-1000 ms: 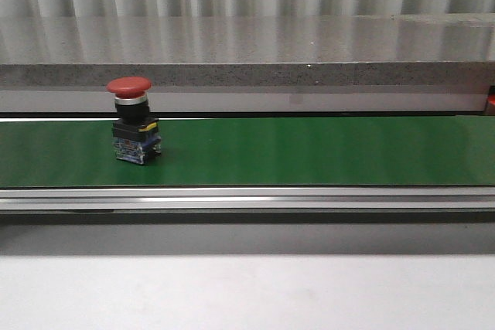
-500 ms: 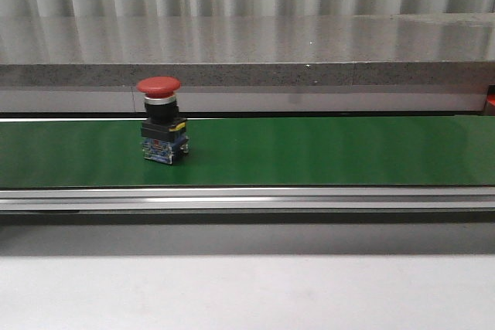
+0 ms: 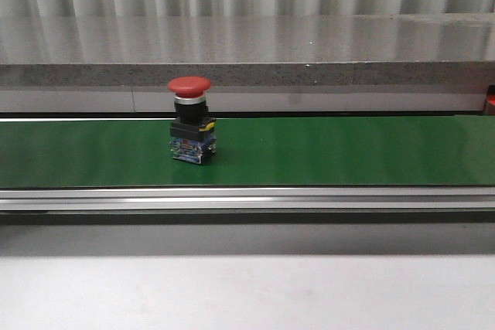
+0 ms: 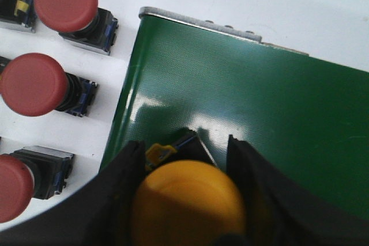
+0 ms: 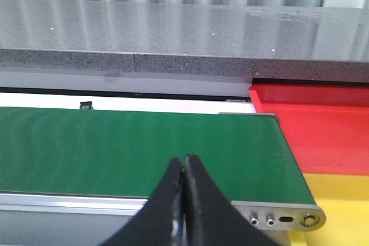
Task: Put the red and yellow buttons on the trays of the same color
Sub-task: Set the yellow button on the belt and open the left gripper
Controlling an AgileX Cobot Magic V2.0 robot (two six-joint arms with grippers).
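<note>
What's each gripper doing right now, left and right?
Left gripper: shut on the yellow button, over the end of the green belt.
Right gripper: shut, holding nothing.

A red button with a mushroom cap on a black and blue body stands upright on the green belt, at about nine o'clock from the front view's centre. A yellow button sits clamped between the left arm's black fingers over the belt's end, and three more red buttons stand upright beside it. The red tray and the yellow tray lie side by side, touching, at the belt's other end.
</note>
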